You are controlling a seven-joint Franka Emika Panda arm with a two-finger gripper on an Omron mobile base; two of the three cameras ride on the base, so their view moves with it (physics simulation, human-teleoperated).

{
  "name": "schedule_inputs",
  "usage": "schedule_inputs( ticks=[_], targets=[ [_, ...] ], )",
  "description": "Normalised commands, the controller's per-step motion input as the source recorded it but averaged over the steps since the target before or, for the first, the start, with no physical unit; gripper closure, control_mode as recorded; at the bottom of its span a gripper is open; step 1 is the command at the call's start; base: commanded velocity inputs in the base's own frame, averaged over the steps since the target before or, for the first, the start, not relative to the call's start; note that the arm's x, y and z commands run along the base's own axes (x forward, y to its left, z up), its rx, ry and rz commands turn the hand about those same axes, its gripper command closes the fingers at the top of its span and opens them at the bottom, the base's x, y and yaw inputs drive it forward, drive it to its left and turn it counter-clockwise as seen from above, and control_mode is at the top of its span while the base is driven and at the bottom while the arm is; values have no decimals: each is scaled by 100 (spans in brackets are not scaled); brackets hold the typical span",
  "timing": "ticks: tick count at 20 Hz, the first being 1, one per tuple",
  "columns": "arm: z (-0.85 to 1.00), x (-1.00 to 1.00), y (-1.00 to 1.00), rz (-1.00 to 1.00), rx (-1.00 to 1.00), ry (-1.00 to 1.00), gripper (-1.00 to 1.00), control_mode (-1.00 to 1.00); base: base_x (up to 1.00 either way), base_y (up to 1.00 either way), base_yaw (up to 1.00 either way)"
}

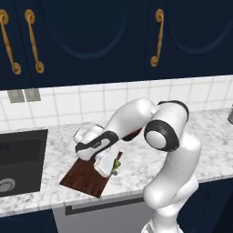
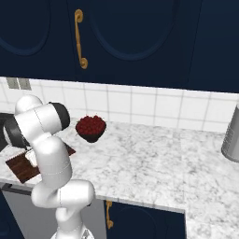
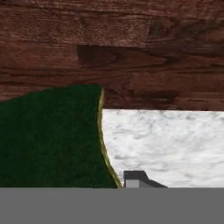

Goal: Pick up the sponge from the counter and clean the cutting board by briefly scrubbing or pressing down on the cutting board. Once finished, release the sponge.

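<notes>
The dark reddish-brown cutting board (image 1: 83, 178) lies on the marble counter (image 1: 150, 159) near its front edge, just right of the sink. My gripper (image 1: 113, 169) hangs low over the board's right edge, shut on the sponge (image 1: 117, 164), which shows as a small green and yellow block between the fingers. In the hand view the sponge's dark green face (image 3: 48, 140) sits close at the lower left, the cutting board (image 3: 109, 52) spans the top and the bare counter (image 3: 166, 144) lies at the lower right. From the right base view my arm hides most of the cutting board (image 2: 18, 169).
A dark sink basin (image 1: 18, 159) is set into the counter left of the board. A dark bowl of red fruit (image 2: 91, 127) stands behind the board near the tiled wall. A metal canister (image 2: 231, 135) stands at the far right. Dark blue cabinets hang above.
</notes>
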Motion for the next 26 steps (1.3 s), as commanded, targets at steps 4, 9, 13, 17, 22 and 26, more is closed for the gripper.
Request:
schedule_inputs(
  ticks=[4,9,13,17,22,26],
  targets=[
    [-33,0,-100,0,-19,0,100,-100,0,0,0],
    [-32,0,-100,0,-20,0,100,-100,0,0,0],
    [13,23,-100,0,38,-28,100,-100,0,0,0],
    [7,66,-100,10,80,-71,-100,-100,0,0,0],
    [-17,89,-62,23,72,-54,-100,-100,0,0,0],
    [-83,79,-3,19,56,-27,-100,-100,0,0,0]
  ],
)
